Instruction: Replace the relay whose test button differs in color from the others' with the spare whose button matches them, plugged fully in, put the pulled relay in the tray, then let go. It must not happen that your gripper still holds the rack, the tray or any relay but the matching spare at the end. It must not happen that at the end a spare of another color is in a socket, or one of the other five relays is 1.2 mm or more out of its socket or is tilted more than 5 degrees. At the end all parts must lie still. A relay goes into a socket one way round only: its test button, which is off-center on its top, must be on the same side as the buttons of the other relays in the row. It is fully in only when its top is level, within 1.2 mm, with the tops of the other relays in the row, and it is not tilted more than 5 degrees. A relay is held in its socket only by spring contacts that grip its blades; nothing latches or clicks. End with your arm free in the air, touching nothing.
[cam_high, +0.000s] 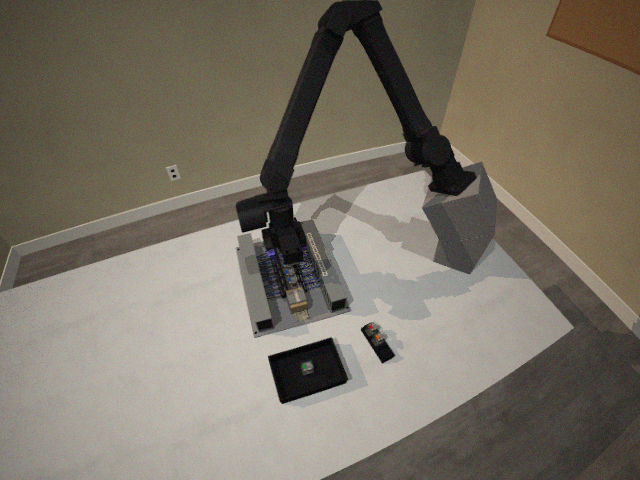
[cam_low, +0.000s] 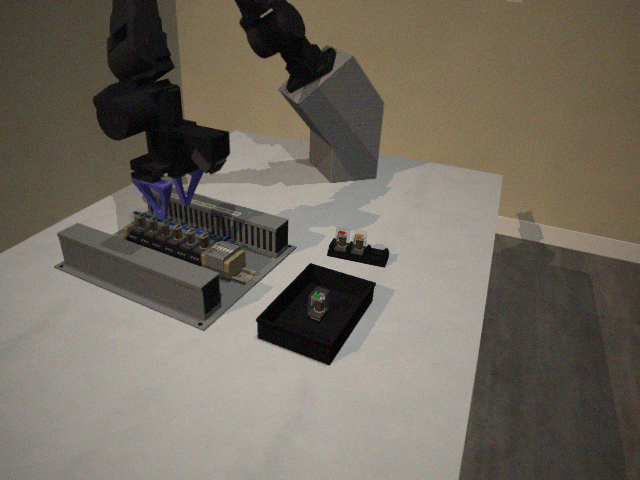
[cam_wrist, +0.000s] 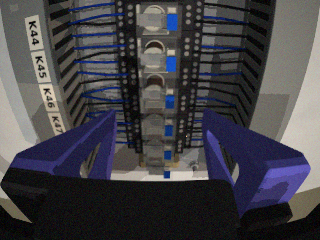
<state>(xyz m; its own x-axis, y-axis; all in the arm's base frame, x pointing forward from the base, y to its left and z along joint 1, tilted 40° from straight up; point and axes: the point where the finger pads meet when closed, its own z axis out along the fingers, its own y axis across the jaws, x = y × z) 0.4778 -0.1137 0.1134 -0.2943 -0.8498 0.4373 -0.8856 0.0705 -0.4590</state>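
1. The gripper (cam_low: 178, 209) (cam_wrist: 159, 117) hovers above the relay row, its violet fingers partly apart, gripping nothing.
2. Below, six blue-button relays (cam_low: 177, 232) (cam_wrist: 156, 60) stand in the row, buttons on one side.
3. The green-button relay (cam_high: 307, 367) (cam_low: 318, 303) stands in the black tray (cam_high: 283, 393) (cam_low: 294, 345).
4. Red-button (cam_high: 371, 328) (cam_low: 341, 240) and orange-button (cam_high: 379, 338) (cam_low: 358, 242) spares sit in the rack (cam_high: 384, 355) (cam_low: 378, 257).

Six blue buttons in the row, green one in the tray

The six relays (cam_low: 177, 233) (cam_wrist: 155, 57), clear-cased with blue buttons all on one side, stand upright in their sockets. The green-buttoned relay (cam_high: 307, 367) (cam_low: 317, 303) stands in the black tray (cam_high: 281, 400) (cam_low: 293, 347), away from its walls. The black rack (cam_high: 385, 353) (cam_low: 379, 257) holds upright relays with red (cam_high: 372, 328) (cam_low: 341, 240) and orange (cam_high: 379, 338) (cam_low: 358, 242) buttons, side by side.
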